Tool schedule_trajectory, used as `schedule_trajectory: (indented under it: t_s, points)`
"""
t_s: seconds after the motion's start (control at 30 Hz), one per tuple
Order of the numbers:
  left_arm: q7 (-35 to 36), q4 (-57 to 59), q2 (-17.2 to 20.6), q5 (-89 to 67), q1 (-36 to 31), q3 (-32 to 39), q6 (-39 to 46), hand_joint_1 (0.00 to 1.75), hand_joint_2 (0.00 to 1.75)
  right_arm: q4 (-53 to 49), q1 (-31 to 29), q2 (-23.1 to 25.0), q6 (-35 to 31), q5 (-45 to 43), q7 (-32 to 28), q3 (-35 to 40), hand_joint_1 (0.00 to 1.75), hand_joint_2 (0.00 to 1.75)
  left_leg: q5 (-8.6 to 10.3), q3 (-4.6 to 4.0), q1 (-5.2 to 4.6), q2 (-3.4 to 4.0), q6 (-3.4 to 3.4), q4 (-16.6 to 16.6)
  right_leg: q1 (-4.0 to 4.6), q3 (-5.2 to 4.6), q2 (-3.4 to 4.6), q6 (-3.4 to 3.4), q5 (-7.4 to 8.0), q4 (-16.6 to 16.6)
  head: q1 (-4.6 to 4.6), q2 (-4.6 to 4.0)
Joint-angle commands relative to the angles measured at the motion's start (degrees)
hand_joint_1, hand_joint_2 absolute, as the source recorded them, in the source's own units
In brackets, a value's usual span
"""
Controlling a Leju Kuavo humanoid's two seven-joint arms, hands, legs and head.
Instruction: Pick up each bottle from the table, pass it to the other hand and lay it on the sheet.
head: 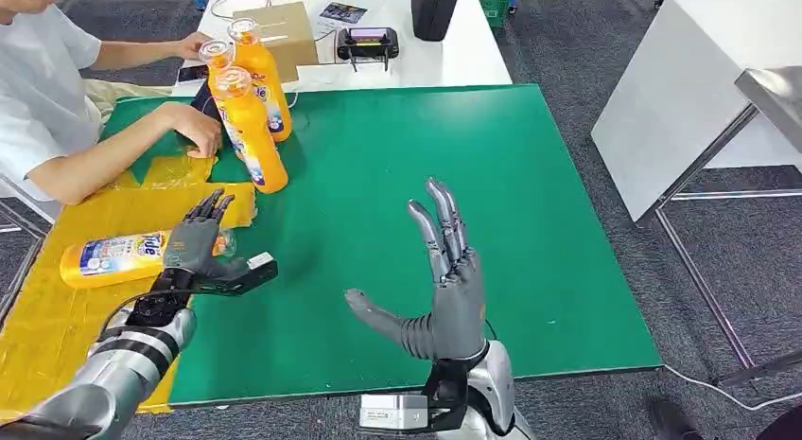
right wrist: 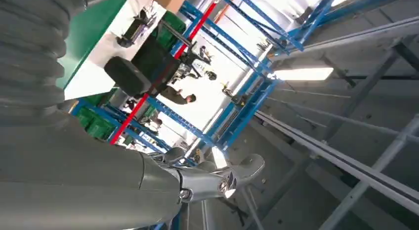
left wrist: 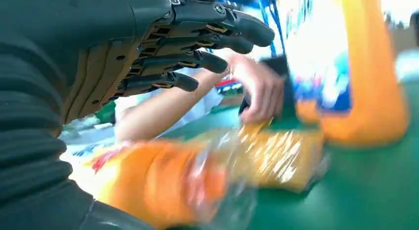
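Green mat over the counter [head: 397, 222], with a yellow sheet [head: 57, 308] running along its left side and a white table behind it, so that's the whole stage for the bottle job. One orange bottle [head: 118, 256] is already lying on its side on the sheet, near-left, cap end pointing right toward the mat. The left robot hand [head: 197, 243] sits right over that bottle's cap end with its fingers stretched out flat, not wrapped around it; from the left wrist view the fingers are straight and apart above the blurry orange body, so I'd call it released, holding nothing. The right robot hand [head: 444, 289] is up over the near middle of the mat, palm open, fingers spread, nothing in it.

So my read: this one's been laid down and the drop-off step is basically finished. Three more bottles [head: 248, 114] stand upright at the far left of the mat, packed close together, all of them full of orange liquid and capped as far as I can tell. A person's hand [head: 197, 128] rests just beside them, touching or nearly so.

Next move probably means getting a robot hand over to that standing cluster, and picking one without knocking its neighbours looks like the tricky bit
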Motion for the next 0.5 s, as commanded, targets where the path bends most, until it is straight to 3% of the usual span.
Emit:
schedule_trajectory:
  t_s: [0.03,0.13,0.27,0.33,0.4,0.5]
  points:
    - [-15.75,-43.27,-7.82,18.66,21.52,11.59,3.31,0.00,1.75,0.11,6.98,-3.31,8.16,-15.50,-2.52,-7.99,0.00,1.75,-0.12,0.22,0.02,-0.23,0.02,-0.07,-0.04,0.29,0.17,0.00,-0.11,-0.13,0.00,0.00]
    - [-19.24,-56.42,-6.97,44.57,31.41,10.08,-11.77,0.00,1.75,-3.02,13.24,-4.66,17.72,-25.91,-3.33,-13.17,0.00,1.75,-0.18,0.20,0.00,-0.15,0.04,-0.07,-0.05,0.26,0.18,0.01,-0.12,-0.16,0.02,0.00]
    - [-23.62,-63.85,-8.23,62.47,46.26,11.03,-27.72,0.00,1.75,-5.65,21.78,-6.98,19.86,-27.32,0.18,-19.51,0.00,1.75,-0.57,0.49,-0.07,0.04,0.06,-0.09,-0.16,0.48,0.49,0.10,-0.40,-0.20,0.02,0.00]
    - [-22.00,-63.70,-8.81,71.30,48.96,9.44,-35.95,0.00,1.75,-5.48,23.88,-5.77,19.52,-28.81,0.00,-23.01,0.00,1.75,-0.75,0.51,-0.07,-0.01,-0.01,-0.08,-0.15,0.52,0.49,0.04,-0.50,-0.18,-0.02,0.00]
    - [-22.41,-63.11,-8.96,71.33,49.42,8.81,-35.83,0.00,1.75,-4.95,24.11,-5.72,20.03,-29.18,-1.00,-23.76,0.00,1.75,-0.68,0.20,-0.11,-0.10,0.03,-0.04,-0.14,0.21,0.19,0.14,-0.54,-0.12,0.00,0.00]
    - [-21.27,-61.99,-8.57,73.13,49.28,5.93,-38.32,0.00,1.75,-2.87,24.08,-3.84,19.46,-29.51,0.94,-26.43,0.00,1.75,-0.87,0.47,-0.03,-0.29,0.04,0.02,-0.13,0.53,0.27,0.08,-0.78,-0.10,0.00,0.00]
